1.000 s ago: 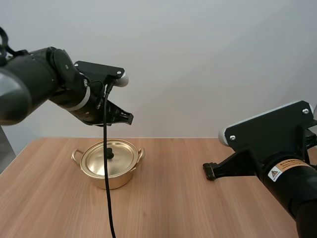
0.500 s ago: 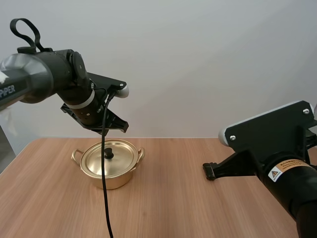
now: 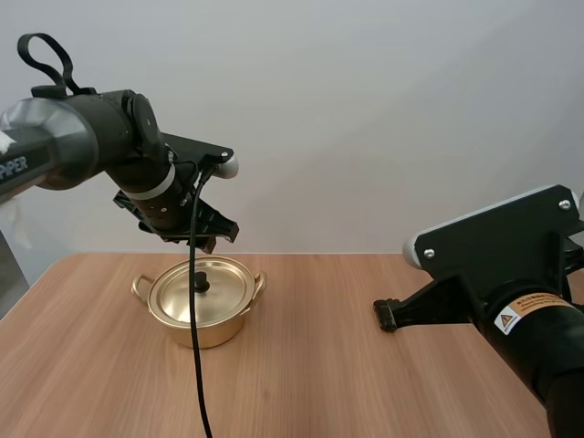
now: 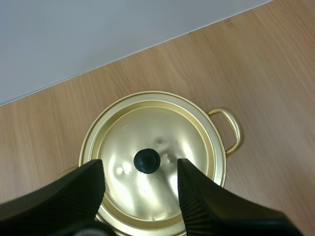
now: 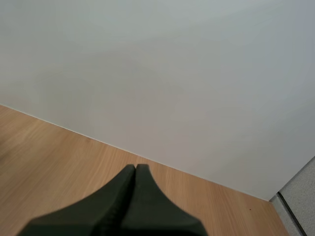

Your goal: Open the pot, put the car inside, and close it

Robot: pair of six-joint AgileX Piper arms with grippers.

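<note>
A golden pot (image 3: 203, 321) with two side handles stands on the left half of the wooden table, its lid (image 3: 187, 297) on and a black knob (image 3: 201, 283) at the centre. My left gripper (image 3: 217, 235) hangs just above the pot and points down. In the left wrist view its fingers (image 4: 74, 191) stand apart, open, over the lid (image 4: 162, 128), and the knob (image 4: 147, 161) lies below the gap between them, untouched. My right gripper (image 3: 387, 316) hovers high over the table's right half, its tips (image 5: 135, 169) shut together on nothing.
The wooden table (image 3: 310, 383) stretches bare between the pot and my right arm. A plain pale wall (image 3: 365, 109) stands behind the table's far edge. The pot's handle (image 4: 231, 130) juts out to the side.
My left arm has sunk a little and tipped down over the pot. Its fingers now stand open. The right arm and the pot have not moved.
</note>
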